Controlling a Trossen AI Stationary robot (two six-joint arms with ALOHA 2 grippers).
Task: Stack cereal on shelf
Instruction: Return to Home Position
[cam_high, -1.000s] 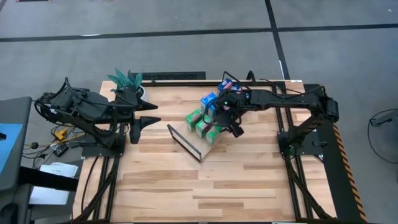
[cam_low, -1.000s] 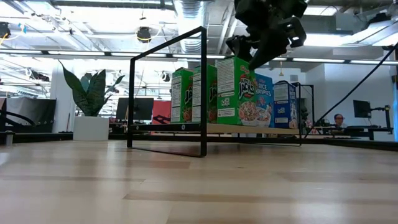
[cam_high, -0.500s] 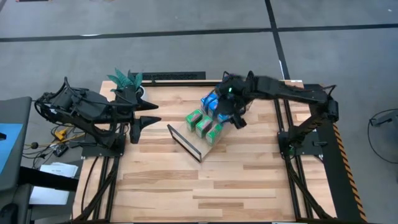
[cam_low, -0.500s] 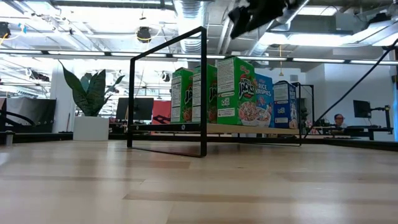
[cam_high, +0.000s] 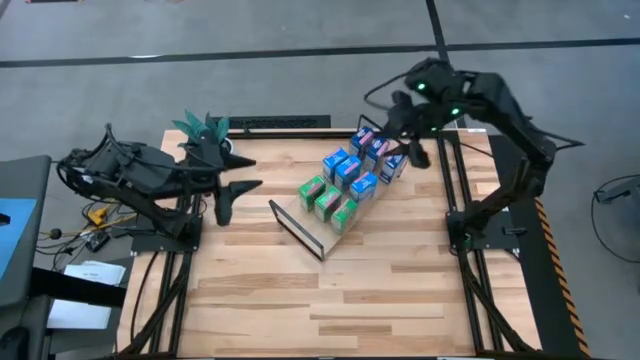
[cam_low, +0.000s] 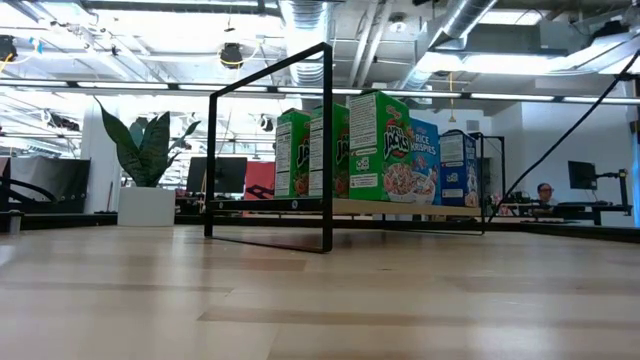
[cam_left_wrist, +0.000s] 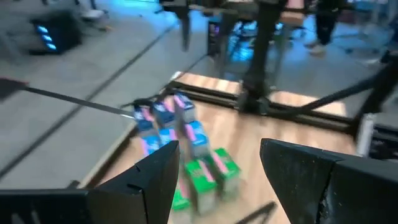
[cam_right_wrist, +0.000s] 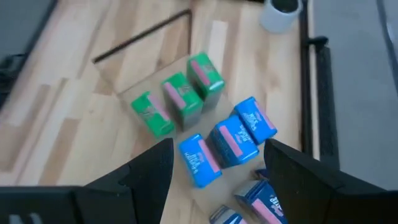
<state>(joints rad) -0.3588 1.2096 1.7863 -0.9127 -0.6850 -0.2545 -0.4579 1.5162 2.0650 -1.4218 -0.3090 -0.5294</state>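
The right gripper (cam_right_wrist: 219, 148) is held high over the far end of the shelf (cam_low: 380, 206), with its fingers apart and nothing between them. The cereal is seen upright on the shelf, at the middle of the bench (cam_high: 380, 290). A row of green boxes (cam_high: 328, 203) is set nearest the wire frame end, a row of blue boxes (cam_high: 349, 173) just beside it, and a further row (cam_high: 378, 150) beyond. Each row is laid crosswise to the shelf's long axis. From the right fingers the cereal lies below and toward the bench's middle. The left gripper (cam_left_wrist: 219, 149) is parked near the left edge, well apart from the shelf, fingers apart and empty. The stacking is judged finished. Only a withdrawal seems left, which should be made clear of the further row.
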